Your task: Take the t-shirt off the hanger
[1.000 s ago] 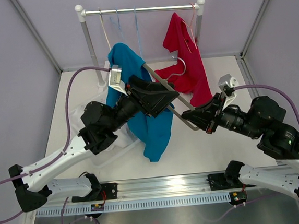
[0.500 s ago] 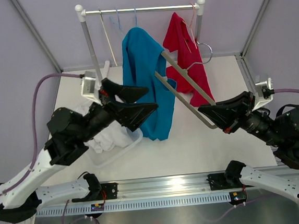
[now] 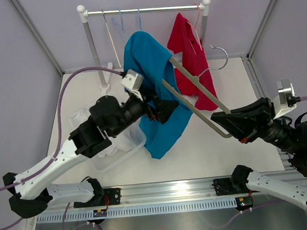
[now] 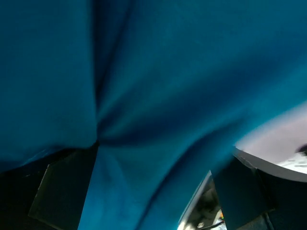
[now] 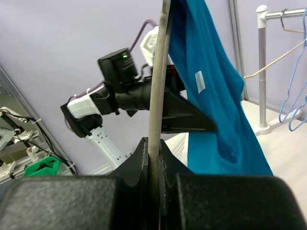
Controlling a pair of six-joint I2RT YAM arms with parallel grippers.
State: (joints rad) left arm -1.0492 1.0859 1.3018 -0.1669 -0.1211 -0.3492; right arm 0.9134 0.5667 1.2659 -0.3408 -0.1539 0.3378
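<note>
The blue t-shirt (image 3: 145,54) hangs on a grey hanger (image 5: 158,86). The hanger is up in the air, above the table (image 3: 211,158). It is tilted, with its hook (image 3: 221,55) up near the red shirt (image 3: 187,42). The t-shirt sits on the far, high end of the hanger. It droops down toward the table, and its low edge hangs close to the bin (image 3: 119,153).

The right gripper (image 3: 234,129) holds the near, low end of the hanger. Its two fingers are squeezed tight on the grey bar. In the right wrist view, the bar runs straight up from between the fingers. The t-shirt hangs on the right of the bar, and a small white tag (image 5: 200,81) shows on the cloth.

The left gripper (image 3: 164,110) is pushed up against the front of the t-shirt, about halfway down. Its fingers are spread wide and they do not pinch the cloth. In the left wrist view, blue cloth fills nearly everything and lies over the two dark fingers (image 4: 62,191).

The red shirt hangs from the rail (image 3: 144,10) at the back. White cloth (image 3: 110,143) lies in the bin, under the left arm.
</note>
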